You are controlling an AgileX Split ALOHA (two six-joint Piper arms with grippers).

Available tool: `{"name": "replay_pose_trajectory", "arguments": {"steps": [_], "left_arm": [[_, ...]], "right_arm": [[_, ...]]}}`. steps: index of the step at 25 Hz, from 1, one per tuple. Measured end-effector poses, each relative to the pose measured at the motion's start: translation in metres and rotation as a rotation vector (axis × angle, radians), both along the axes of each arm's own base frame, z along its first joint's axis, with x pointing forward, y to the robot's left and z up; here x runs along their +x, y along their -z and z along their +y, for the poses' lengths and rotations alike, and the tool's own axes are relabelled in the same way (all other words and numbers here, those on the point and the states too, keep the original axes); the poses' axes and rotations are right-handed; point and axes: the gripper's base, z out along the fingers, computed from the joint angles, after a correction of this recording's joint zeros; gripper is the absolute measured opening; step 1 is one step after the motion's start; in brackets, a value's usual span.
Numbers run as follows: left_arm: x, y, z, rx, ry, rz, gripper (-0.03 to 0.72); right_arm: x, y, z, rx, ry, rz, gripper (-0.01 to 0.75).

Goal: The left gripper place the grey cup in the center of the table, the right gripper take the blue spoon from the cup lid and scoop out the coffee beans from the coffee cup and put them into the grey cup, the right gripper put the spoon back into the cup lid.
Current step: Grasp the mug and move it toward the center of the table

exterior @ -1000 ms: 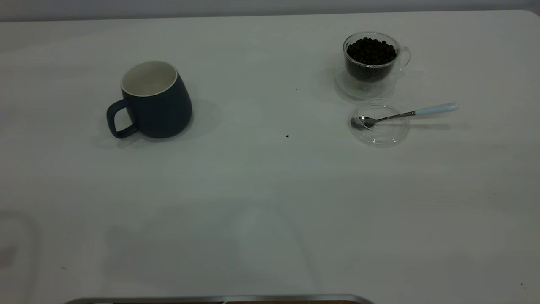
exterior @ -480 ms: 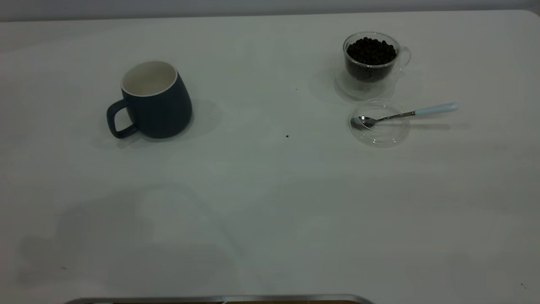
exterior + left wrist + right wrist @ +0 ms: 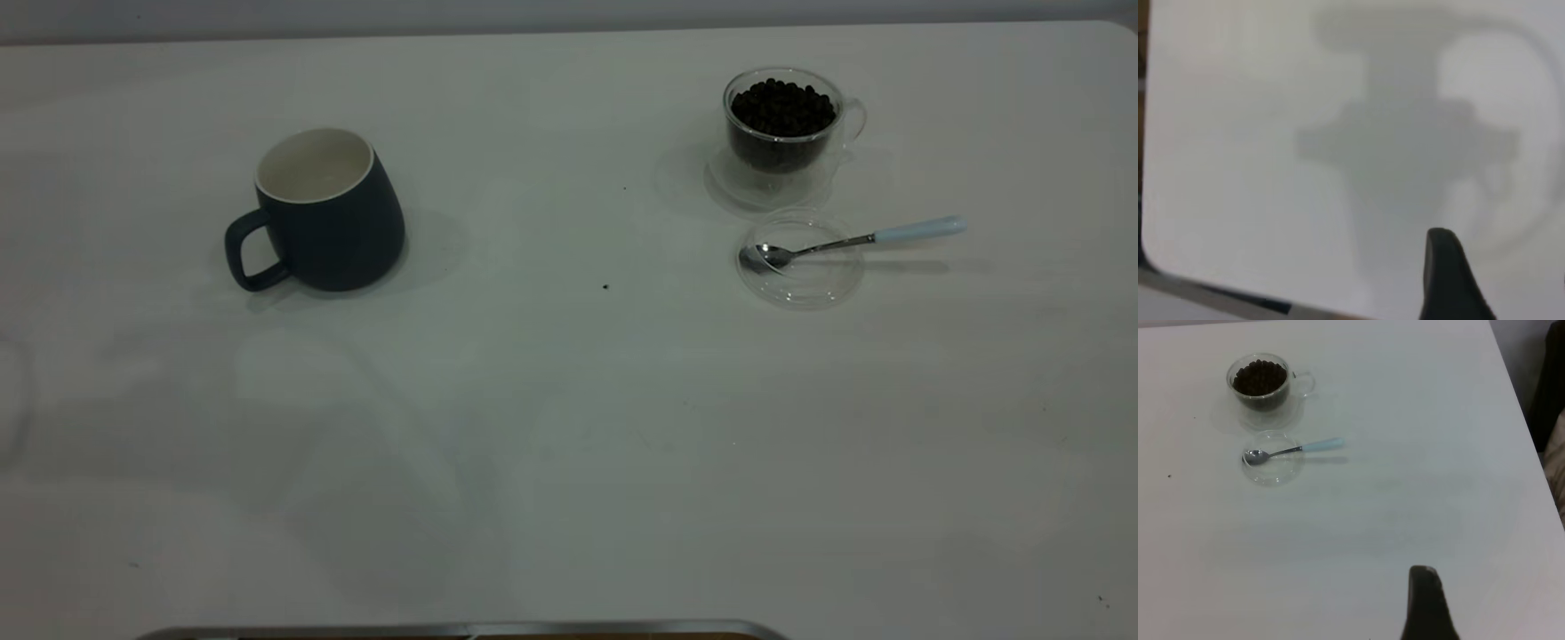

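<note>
Still untouched: grey cup (image 3: 327, 213) sits toward tabletop (image 3: 569, 427) left edge, blue spoon (image 3: 853, 240) bowl resting in cup lid (image 3: 800, 260), handle overhanging for easy pickup. Coffee cup (image 3: 782, 133) full of coffee beans (image 3: 782, 105) just behind lid. Left gripper (image 3: 1448, 277) and right gripper (image 3: 1426, 603) each show one fingertip, holding nothing; both are open.

Surfaces: matt worktop, ceramic, clear glass, polished metal.

Worktop (image 3: 569, 427): plain white, smooth, matt, only soft shadows on it and a few tiny dark specks. Grey cup (image 3: 338, 227): looks ceramic, dark blue-grey outside with a dull satin finish, white inside. Coffee cup (image 3: 782, 133): clear glass, double-walled, glossy, with faint highlights on the rim. Cup lid (image 3: 800, 280): same clear glass, thin raised rim. Blue spoon (image 3: 853, 240): shiny polished metal bowl and stem, pale blue opaque handle end with a smooth finish. Coffee beans (image 3: 782, 107): dark brown, almost black, slight sheen. Gripper fingers (image 3: 1446, 280) (image 3: 1425, 607): black, matt.
</note>
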Motion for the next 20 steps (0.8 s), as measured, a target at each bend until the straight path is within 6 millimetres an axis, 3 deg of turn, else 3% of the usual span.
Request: {"name": "replay_pose_trajectory", "arguments": {"steps": [5,11,16,20], "left_arm": [[0.043,0.016,-0.003,-0.002,0.077,0.025,0.55],[0.092,0.037,-0.012,0.018,0.232,0.077,0.563],[0.13,0.06,-0.04,0.053,0.486,0.097,0.565],[0.149,0.084,-0.074,0.089,0.743,0.115,0.565]], "right_arm": [[0.0,0.0,0.0,0.0,0.0,0.0,0.548],[0.0,0.0,0.0,0.0,0.0,0.0,0.548],[0.0,0.0,0.0,0.0,0.0,0.0,0.548],[0.0,0.0,0.0,0.0,0.0,0.0,0.548]]}}
